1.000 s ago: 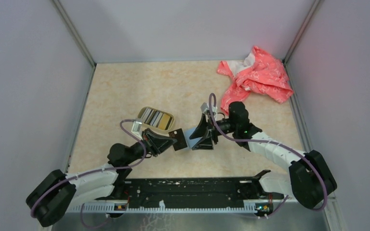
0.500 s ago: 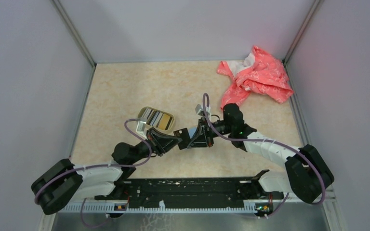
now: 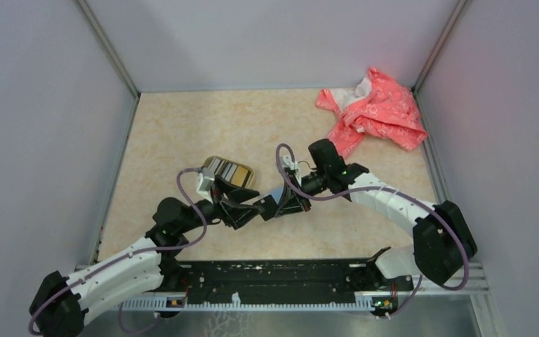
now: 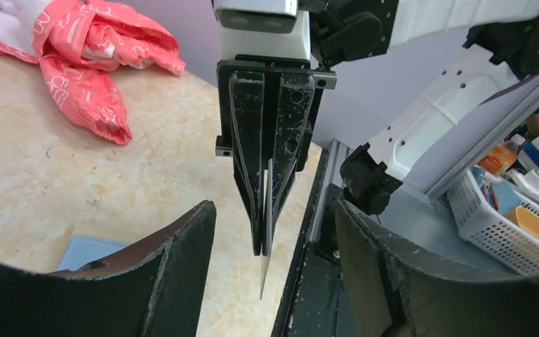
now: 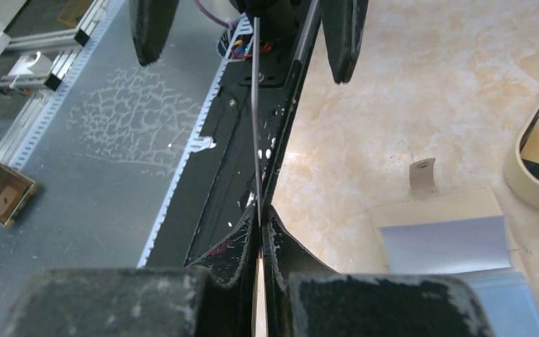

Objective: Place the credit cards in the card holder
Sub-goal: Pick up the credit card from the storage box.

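Compared with one second ago, both arms are shifted to the left: the left arm (image 3: 126, 263) stretches longer from its base, the right arm (image 3: 386, 200) reaches further across the table (image 3: 182, 126), and the card has changed grippers. The right gripper (image 4: 261, 242) now pinches the thin credit card (image 5: 255, 105) edge-on between closed jaws, while the left gripper (image 3: 251, 208) stands with jaws wide on both sides of it, not touching. The beige card holder (image 5: 435, 207) lies flat on the table near them with a grey card (image 5: 446, 242) on it, and from above the grippers hide it almost fully.
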Controlling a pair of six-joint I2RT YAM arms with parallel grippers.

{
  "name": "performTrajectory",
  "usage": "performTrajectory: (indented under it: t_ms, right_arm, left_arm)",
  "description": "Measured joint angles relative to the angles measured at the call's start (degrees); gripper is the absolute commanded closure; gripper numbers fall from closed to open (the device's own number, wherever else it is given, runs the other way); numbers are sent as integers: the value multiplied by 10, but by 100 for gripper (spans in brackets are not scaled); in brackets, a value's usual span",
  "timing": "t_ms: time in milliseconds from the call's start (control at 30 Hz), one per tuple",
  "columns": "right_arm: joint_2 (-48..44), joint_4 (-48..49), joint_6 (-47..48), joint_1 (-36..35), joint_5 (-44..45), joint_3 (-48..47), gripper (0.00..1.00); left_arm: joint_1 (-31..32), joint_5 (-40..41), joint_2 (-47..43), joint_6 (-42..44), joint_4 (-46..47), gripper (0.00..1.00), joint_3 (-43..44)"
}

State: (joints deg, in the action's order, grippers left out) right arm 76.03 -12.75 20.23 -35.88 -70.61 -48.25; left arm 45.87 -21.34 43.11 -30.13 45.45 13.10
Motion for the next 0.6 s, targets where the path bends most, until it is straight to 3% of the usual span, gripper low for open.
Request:
performTrajectory:
  t_ms: [133,367,600]
  right_arm:
    - [22,-100,93,-2,-2,-14,100]
    - [28,-175,154,-8,11,-14,100]
    - [28,-184,172,-8,21,-14,100]
  left_arm:
    - [0,-13,-12,44,-126,40,42]
    - [0,-36,47,84,-247,59,85]
    - [0,-58,48,103,-279,60,101]
